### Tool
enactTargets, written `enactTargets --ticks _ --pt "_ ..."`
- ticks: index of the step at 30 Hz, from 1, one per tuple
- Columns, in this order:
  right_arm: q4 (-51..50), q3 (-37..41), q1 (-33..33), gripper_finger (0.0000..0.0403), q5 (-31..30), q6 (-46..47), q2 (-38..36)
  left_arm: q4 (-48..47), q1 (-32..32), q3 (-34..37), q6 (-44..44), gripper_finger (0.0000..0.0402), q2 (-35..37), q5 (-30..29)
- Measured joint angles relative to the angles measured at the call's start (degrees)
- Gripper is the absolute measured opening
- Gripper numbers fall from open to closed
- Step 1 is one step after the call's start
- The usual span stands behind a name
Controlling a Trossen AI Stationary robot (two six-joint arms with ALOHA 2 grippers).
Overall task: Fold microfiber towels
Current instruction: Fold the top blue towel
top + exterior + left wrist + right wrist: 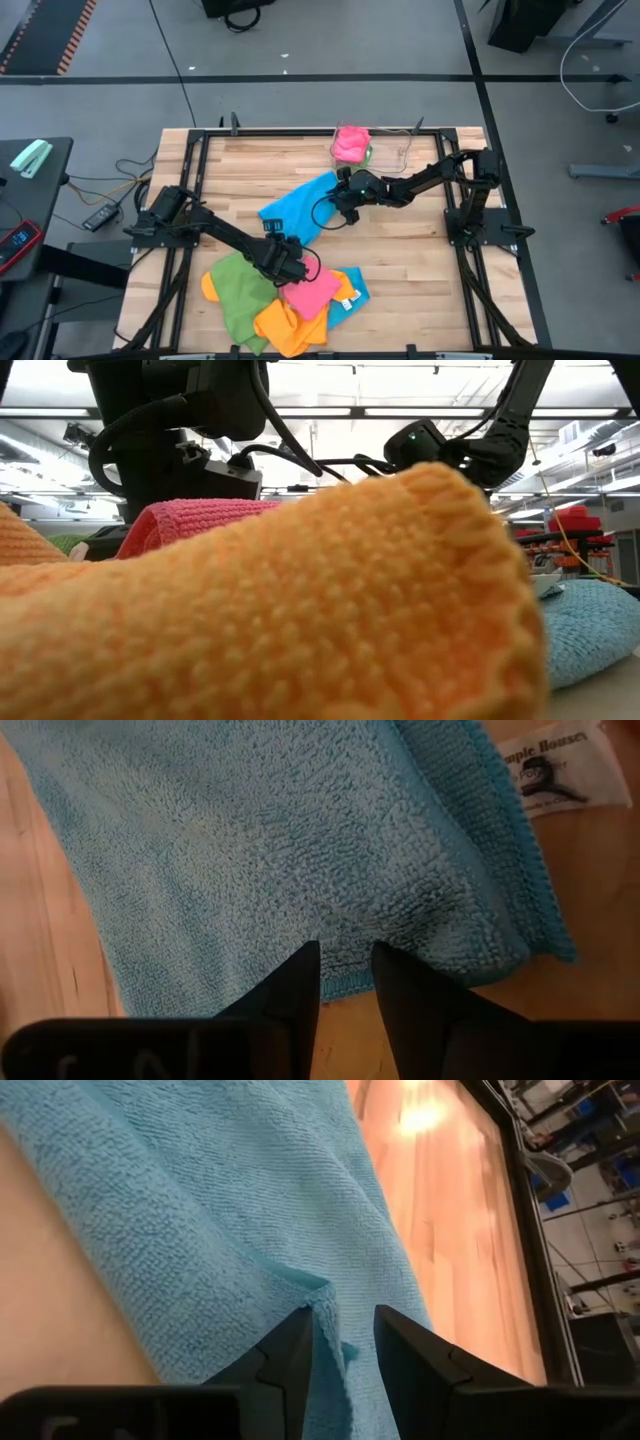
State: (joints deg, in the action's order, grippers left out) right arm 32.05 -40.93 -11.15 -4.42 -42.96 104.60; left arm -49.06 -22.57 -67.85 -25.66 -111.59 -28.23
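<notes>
Towels lie about the wooden table (420, 260); a sky-blue towel (300, 205) is spread near the middle, stretched between the two arms; the left gripper (345, 960) is at its near end, its fingers set narrow with the tips apart at the towel's edge; the right gripper (343, 1325) is at the far end, its fingers likewise narrow, part open around a raised fold of the same blue cloth; a white label (555, 775) lies on the wood just beside that towel's corner.

At the front of the table a heap of cloths sits together: a green towel (238, 290), an orange towel (285, 328), a pink towel (312, 293) on top of them, and another blue towel (350, 292) poking out at the side; in the low view the orange one fills most of the foreground.

At the back edge a bunched pink cloth (350, 142) rests in a clear tray (368, 155), well apart from the heap.
</notes>
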Motion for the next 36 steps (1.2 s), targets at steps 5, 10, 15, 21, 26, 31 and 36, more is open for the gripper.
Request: enactTargets --ticks 5,10,15,21,26,31,36 --pt "-0.1 0.0 -0.1 0.0113 0.3 0.2 0.0 0.0 0.0 0.0 0.0 0.0107 0.0 0.0" --pt "-0.2 0.0 -0.1 0.0081 0.3 0.3 0.0 0.0 0.0 0.0 0.8 0.0107 0.0 0.0" --pt "-0.9 0.0 -0.1 0.0045 0.5 1.3 0.0 0.0 0.0 0.0 0.8 0.0107 0.0 0.0" --pt "-2.1 0.0 -0.1 0.004 0.7 4.2 0.0 0.6 0.0 0.0 0.7 0.0107 0.0 0.0" --pt "-2.5 0.0 0.4 0.004 -0.1 5.2 -1.2 0.7 -0.1 0.0 -0.7 0.0107 0.0 -0.1" --pt "-9.1 -0.1 1.8 0.004 0.2 3.9 -5.4 0.6 -0.5 0.0 -1.0 0.0107 0.0 -0.1" --pt "-20.0 0.0 3.2 0.004 1.0 4.6 -9.5 0.6 -0.8 0.0 0.0 0.0107 0.0 -0.1"
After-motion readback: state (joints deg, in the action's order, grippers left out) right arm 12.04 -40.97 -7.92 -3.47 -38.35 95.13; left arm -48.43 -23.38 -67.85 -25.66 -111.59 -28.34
